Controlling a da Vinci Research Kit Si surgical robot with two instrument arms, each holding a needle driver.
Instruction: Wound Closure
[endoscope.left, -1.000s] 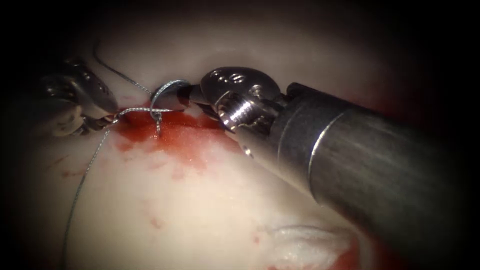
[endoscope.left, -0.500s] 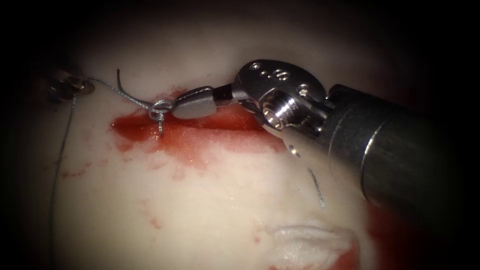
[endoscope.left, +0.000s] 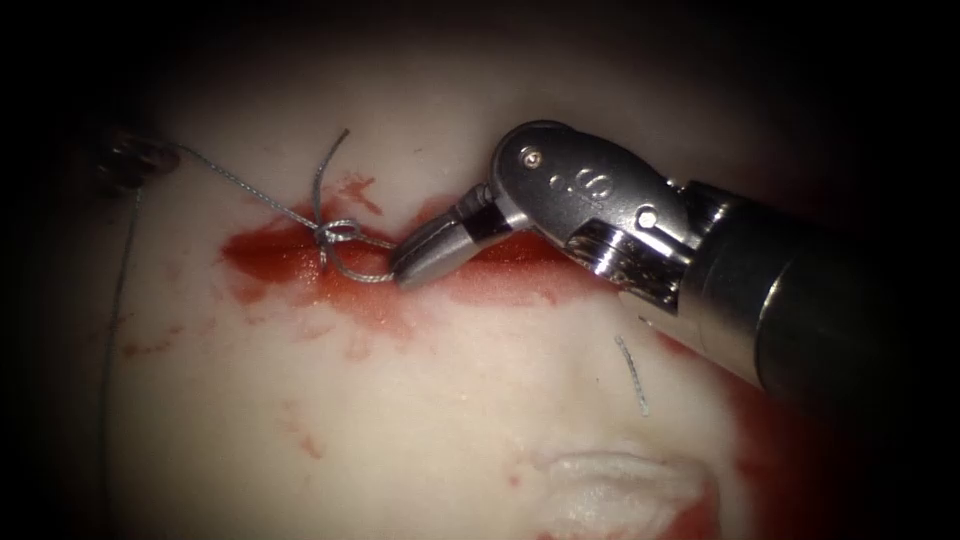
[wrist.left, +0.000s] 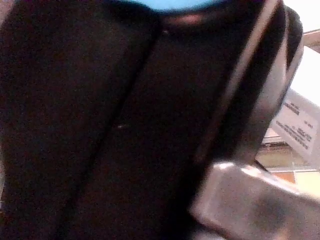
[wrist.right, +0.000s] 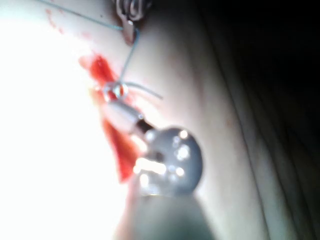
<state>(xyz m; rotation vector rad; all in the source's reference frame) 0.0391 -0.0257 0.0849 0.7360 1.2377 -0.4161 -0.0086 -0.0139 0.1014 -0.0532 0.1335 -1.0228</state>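
Observation:
In the endoscope view my right tool (endoscope.left: 408, 270) comes in from the right, its jaws shut on the thread just right of a small knot (endoscope.left: 330, 235) that sits on the cut (endoscope.left: 270, 250). A short thread tail (endoscope.left: 322, 175) stands up from the knot. The thread (endoscope.left: 235, 185) runs taut from the knot up-left to my left tool (endoscope.left: 135, 160), dim at the left edge, which holds it. In the right wrist view my right tool (wrist.right: 111, 101) points at the knot (wrist.right: 118, 91) and the left tool (wrist.right: 131, 10) grips the thread (wrist.right: 129, 55).
Red fluid (endoscope.left: 370, 290) is spread along and below the cut on the pale tissue (endoscope.left: 420, 400). A loose cut piece of thread (endoscope.left: 631, 375) lies right of the cut. A white raised patch (endoscope.left: 615, 485) sits at the lower edge. More thread (endoscope.left: 112, 330) hangs down the left side.
The left tool drew back to the left edge with the thread, and the open loop closed down into a knot. The right tool backed away to the right, then tipped its jaws down beside the knot.

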